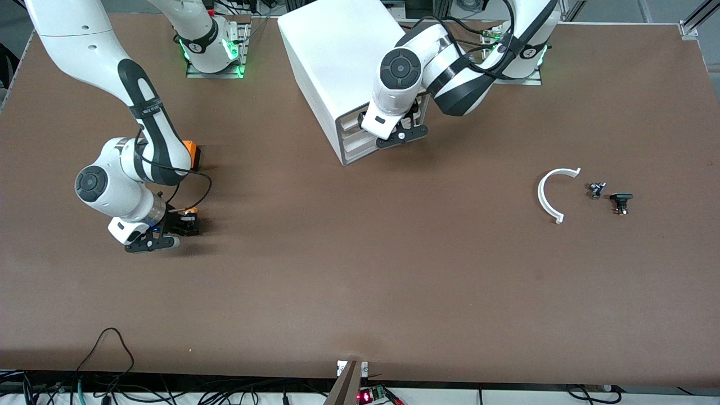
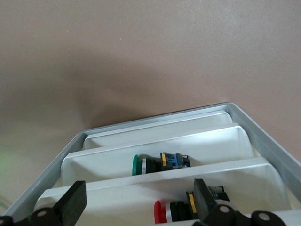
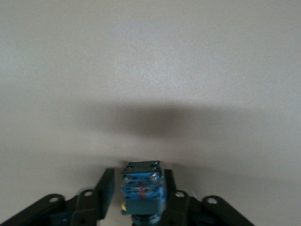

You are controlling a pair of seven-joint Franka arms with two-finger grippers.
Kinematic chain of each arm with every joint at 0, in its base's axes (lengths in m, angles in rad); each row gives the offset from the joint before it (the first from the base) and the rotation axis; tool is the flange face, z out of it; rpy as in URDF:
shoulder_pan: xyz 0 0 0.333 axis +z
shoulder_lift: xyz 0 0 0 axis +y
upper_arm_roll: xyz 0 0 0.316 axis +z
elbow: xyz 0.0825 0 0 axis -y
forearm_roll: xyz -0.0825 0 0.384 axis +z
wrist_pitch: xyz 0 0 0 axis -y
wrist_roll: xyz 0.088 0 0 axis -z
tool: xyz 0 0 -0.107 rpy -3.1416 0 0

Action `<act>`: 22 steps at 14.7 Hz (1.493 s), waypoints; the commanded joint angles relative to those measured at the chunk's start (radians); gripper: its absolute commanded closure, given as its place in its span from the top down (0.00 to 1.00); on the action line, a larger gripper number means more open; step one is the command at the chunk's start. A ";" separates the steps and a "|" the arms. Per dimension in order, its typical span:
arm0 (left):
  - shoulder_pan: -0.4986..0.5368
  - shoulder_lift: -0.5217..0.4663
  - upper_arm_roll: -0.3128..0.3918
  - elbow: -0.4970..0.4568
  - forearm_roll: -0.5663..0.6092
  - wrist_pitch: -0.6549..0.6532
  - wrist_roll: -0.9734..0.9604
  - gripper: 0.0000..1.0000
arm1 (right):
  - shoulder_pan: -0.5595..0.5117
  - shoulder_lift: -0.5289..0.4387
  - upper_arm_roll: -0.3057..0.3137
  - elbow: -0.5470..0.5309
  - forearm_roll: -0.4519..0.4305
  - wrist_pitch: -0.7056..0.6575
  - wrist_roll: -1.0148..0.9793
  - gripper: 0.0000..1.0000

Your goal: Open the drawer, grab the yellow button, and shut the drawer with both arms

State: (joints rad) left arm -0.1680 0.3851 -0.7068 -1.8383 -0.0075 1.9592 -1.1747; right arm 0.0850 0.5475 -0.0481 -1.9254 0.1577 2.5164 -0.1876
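The button (image 1: 190,212) has an orange-yellow cap and a dark body, and sits low at the table toward the right arm's end. My right gripper (image 1: 184,226) is around it. In the right wrist view the button's blue and black body (image 3: 142,190) stands between the fingers: one finger (image 3: 170,186) touches it, the other (image 3: 106,188) stands apart with a gap, so my right gripper (image 3: 138,186) is open. My left gripper (image 1: 392,133) is at the front of the white drawer cabinet (image 1: 332,62). Its fingers (image 2: 71,201) are spread wide and empty over the stacked drawers (image 2: 155,136). My left gripper (image 2: 136,200) is open.
A green button (image 2: 139,165) and a red button (image 2: 162,212) lie in two of the drawers. An orange box (image 1: 193,152) stands partly hidden by the right arm. A white curved strip (image 1: 547,197) and two small dark parts (image 1: 596,189) (image 1: 621,201) lie toward the left arm's end.
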 commanded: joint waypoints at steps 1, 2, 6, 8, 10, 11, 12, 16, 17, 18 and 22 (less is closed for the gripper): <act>-0.002 -0.020 -0.011 -0.021 -0.037 -0.028 0.010 1.00 | -0.005 -0.038 0.010 -0.003 0.020 -0.025 0.031 1.00; -0.002 -0.020 -0.011 -0.019 -0.039 -0.028 0.012 1.00 | -0.005 -0.060 0.010 0.006 0.020 -0.069 0.039 1.00; 0.002 -0.020 -0.011 -0.012 -0.037 -0.028 0.018 1.00 | -0.005 -0.188 -0.007 0.014 0.014 -0.207 0.079 1.00; 0.013 -0.025 -0.010 -0.004 -0.035 -0.032 0.050 1.00 | -0.005 -0.251 -0.039 0.012 -0.007 -0.258 0.076 1.00; 0.039 -0.028 -0.005 0.033 -0.025 -0.069 0.114 1.00 | -0.005 -0.311 -0.059 0.012 -0.044 -0.321 0.074 1.00; 0.060 -0.026 -0.005 0.063 -0.020 -0.104 0.153 1.00 | -0.005 -0.342 -0.062 0.012 -0.058 -0.355 0.076 1.00; 0.080 -0.026 0.000 0.092 -0.020 -0.138 0.188 1.00 | -0.005 -0.365 -0.064 0.014 -0.060 -0.390 0.080 1.00; 0.200 -0.028 0.003 0.178 -0.017 -0.235 0.355 1.00 | -0.005 -0.460 -0.078 0.019 -0.061 -0.488 0.080 1.00; 0.225 -0.028 0.003 0.194 -0.016 -0.252 0.387 1.00 | -0.005 -0.487 -0.078 0.019 -0.061 -0.517 0.082 1.00; 0.243 -0.029 0.004 0.200 -0.003 -0.270 0.412 1.00 | -0.005 -0.515 -0.079 0.019 -0.063 -0.548 0.086 1.00; 0.288 -0.037 0.003 0.293 0.132 -0.374 0.530 1.00 | -0.005 -0.603 -0.081 0.028 -0.115 -0.642 0.128 1.00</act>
State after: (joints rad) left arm 0.1126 0.3611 -0.7011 -1.6044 0.0737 1.6487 -0.7122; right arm 0.0808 0.0007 -0.1320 -1.8884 0.0688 1.9198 -0.0915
